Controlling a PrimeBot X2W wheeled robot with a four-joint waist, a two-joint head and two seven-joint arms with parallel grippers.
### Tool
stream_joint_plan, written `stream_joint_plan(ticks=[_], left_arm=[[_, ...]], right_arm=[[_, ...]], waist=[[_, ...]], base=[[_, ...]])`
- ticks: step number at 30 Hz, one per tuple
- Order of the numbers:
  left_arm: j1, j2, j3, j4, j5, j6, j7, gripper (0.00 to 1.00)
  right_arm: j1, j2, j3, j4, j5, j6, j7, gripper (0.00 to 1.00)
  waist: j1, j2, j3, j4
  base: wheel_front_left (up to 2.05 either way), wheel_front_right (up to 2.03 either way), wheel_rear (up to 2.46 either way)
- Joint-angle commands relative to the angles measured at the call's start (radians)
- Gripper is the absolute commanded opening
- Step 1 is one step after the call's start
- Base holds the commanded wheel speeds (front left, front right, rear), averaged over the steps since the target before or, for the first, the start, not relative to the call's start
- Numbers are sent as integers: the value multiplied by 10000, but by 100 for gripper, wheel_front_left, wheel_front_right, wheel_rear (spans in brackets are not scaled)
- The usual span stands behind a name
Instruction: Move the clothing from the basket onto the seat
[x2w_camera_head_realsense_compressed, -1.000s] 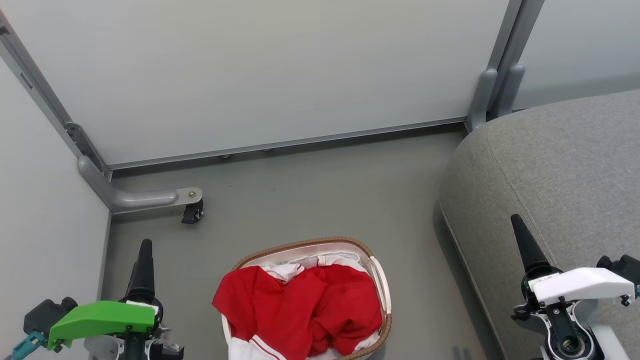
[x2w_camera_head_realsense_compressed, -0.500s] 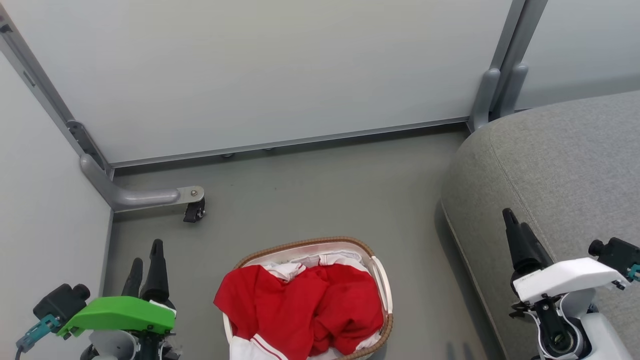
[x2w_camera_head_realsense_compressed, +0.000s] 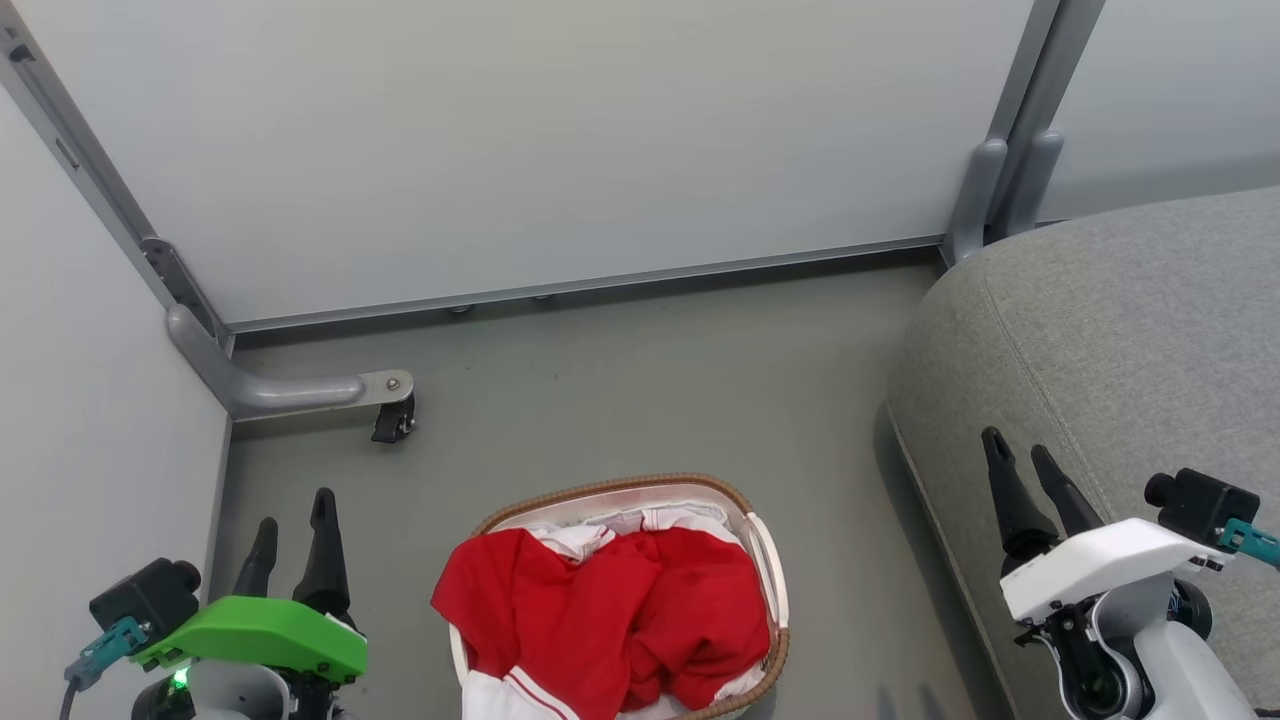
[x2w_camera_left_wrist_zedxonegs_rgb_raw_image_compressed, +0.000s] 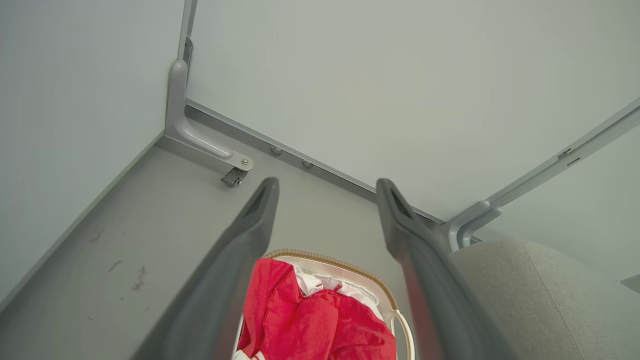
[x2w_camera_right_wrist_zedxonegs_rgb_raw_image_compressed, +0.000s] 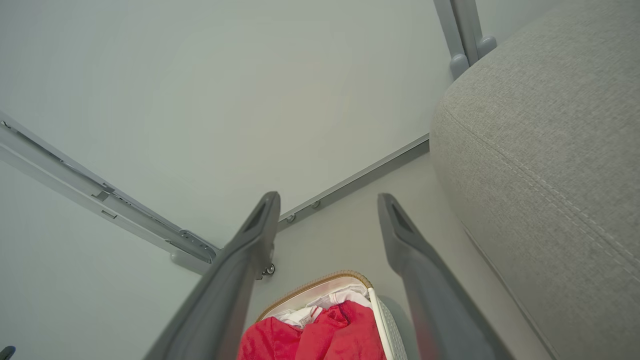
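Observation:
Red jerseys with white trim (x2w_camera_head_realsense_compressed: 610, 620) lie heaped in the white basket with a brown woven rim (x2w_camera_head_realsense_compressed: 620, 487) on the floor, bottom centre of the head view. Part of the clothing hangs over the basket's left rim. The grey seat (x2w_camera_head_realsense_compressed: 1130, 330) fills the right side. My left gripper (x2w_camera_head_realsense_compressed: 293, 508) stands open left of the basket, nothing between its fingers. My right gripper (x2w_camera_head_realsense_compressed: 1018, 450) is open over the seat's front edge, also empty. The left wrist view shows the clothing (x2w_camera_left_wrist_zedxonegs_rgb_raw_image_compressed: 320, 320) and basket (x2w_camera_left_wrist_zedxonegs_rgb_raw_image_compressed: 345, 262) below its fingers; the right wrist view shows the clothing (x2w_camera_right_wrist_zedxonegs_rgb_raw_image_compressed: 320, 335), basket (x2w_camera_right_wrist_zedxonegs_rgb_raw_image_compressed: 320, 281) and seat (x2w_camera_right_wrist_zedxonegs_rgb_raw_image_compressed: 550, 150).
Pale wall panels on grey frames (x2w_camera_head_realsense_compressed: 560, 290) close the back and left. A grey panel foot with a black caster (x2w_camera_head_realsense_compressed: 390, 425) stands on the floor left of centre. Bare grey floor (x2w_camera_head_realsense_compressed: 640, 390) lies between the basket, the panels and the seat.
Both grippers have stayed open and rolled about their wrists, their cameras swinging outward. The right gripper shifted slightly left. The clothing and basket have not moved.

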Motion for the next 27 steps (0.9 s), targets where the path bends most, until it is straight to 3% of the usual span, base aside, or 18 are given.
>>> stream_joint_plan(ticks=[1, 27], left_arm=[[-267, 167, -63, -42, 363, 56, -103, 100], [-104, 420, -494, 208, 3177, 247, -813, 100]], right_arm=[[-276, -111, 59, -45, -360, 4, -116, 100], [-283, -171, 172, 299, -3339, 4, -837, 100]], waist=[[0, 0, -4, 0], [0, 0, -10, 96]], base=[[0, 0, 0], [0, 0, 0]])
